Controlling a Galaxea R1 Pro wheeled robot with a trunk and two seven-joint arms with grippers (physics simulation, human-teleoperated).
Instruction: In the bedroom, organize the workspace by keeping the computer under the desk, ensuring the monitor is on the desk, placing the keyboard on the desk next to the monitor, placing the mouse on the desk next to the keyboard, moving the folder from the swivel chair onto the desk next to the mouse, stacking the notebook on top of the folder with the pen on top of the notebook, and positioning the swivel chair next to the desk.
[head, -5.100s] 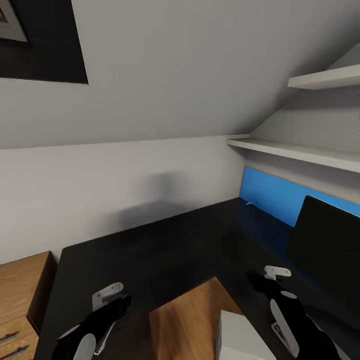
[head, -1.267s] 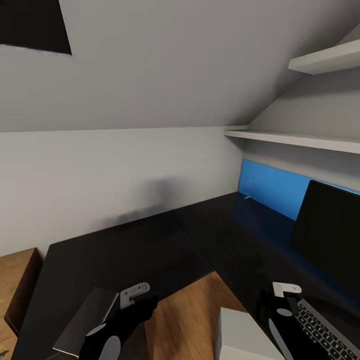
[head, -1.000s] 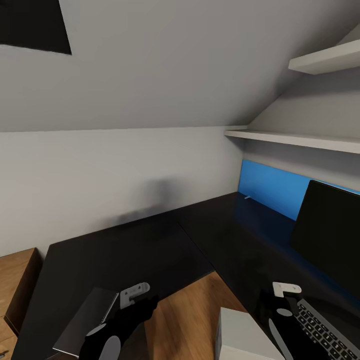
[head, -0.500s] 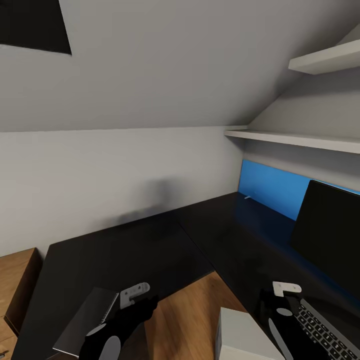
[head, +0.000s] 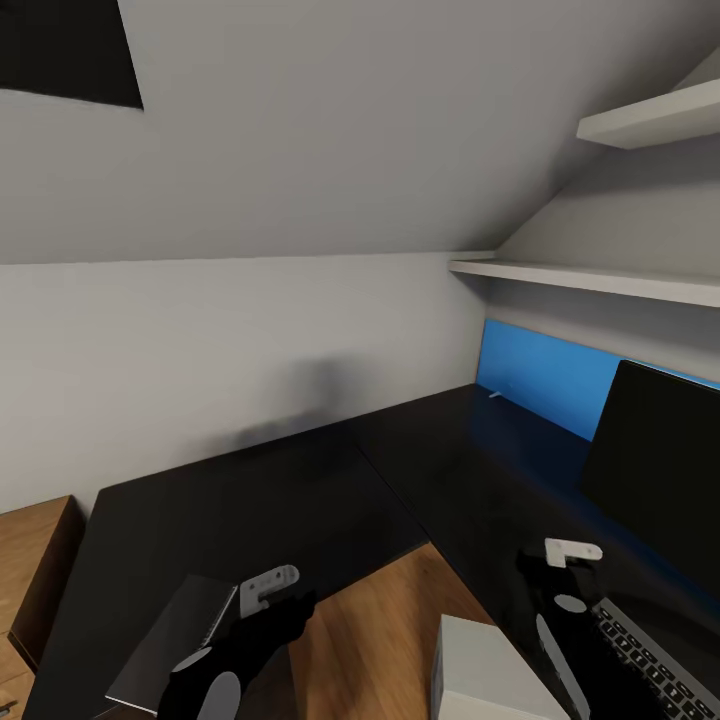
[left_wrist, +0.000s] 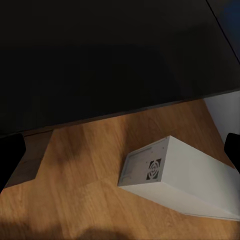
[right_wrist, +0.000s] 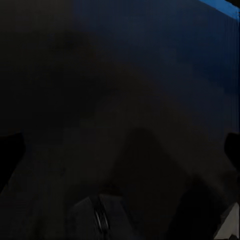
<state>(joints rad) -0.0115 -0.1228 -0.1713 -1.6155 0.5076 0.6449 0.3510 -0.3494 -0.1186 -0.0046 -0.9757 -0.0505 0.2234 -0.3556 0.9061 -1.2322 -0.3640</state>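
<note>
The left gripper (head: 262, 592) had held station, fingers wide apart and empty, a flat grey folder-like slab (head: 170, 640) just beside it on the desk (head: 300, 500). The computer (left_wrist: 180, 177) lay on the floor beyond it. The right gripper (head: 568, 560), also spread, had lifted slightly off the keyboard (head: 650, 660) beside the monitor (head: 660, 470), suggesting release. A wooden drawer cabinet was partly visible at the left.

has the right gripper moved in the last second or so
Yes, slightly. In the head view the right gripper has edged up the picture, farther over the black desk toward the monitor, while the shelf holds its place, so the camera stayed put.
</note>
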